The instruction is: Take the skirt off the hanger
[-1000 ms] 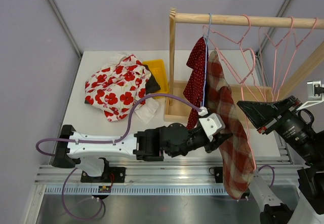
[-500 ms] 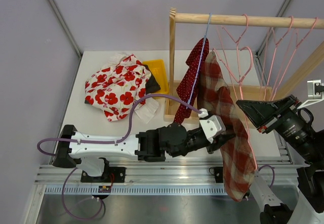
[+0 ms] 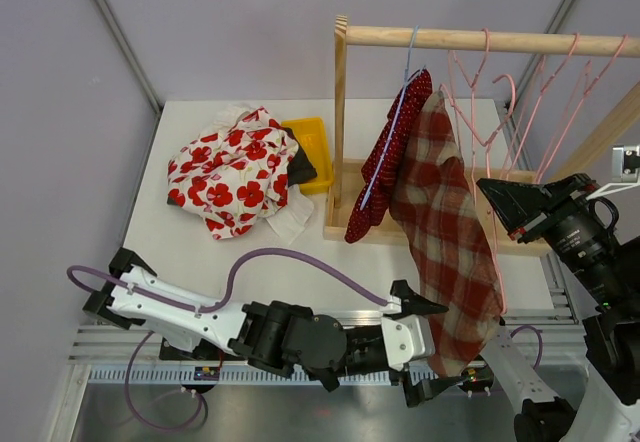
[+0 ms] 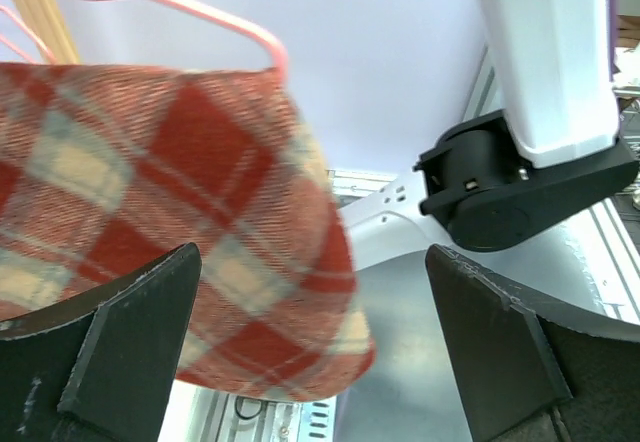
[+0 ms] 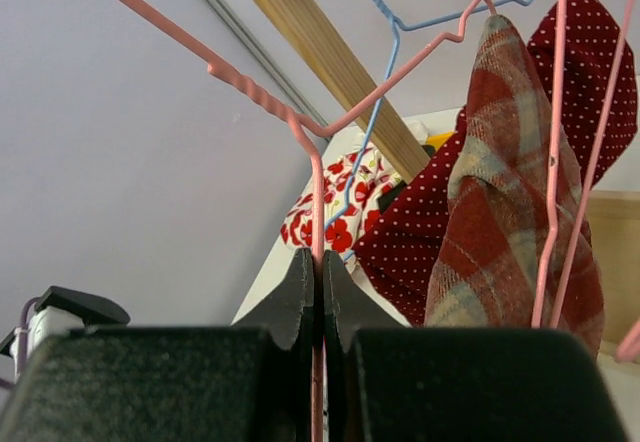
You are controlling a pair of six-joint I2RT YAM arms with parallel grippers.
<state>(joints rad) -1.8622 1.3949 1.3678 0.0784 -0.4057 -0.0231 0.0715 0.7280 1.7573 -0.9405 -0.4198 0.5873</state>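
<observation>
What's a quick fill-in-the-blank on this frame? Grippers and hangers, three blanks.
1. The left gripper is ___, near the hem of the plaid skirt.
2. The right gripper is shut on a wire hanger coloured ___.
3. The polka-dot garment hangs from a thin hanger coloured ___.
Missing words: open; pink; blue.

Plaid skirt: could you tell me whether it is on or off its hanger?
On: the skirt drapes over the pink hanger on the rail, hem hanging free.
</observation>
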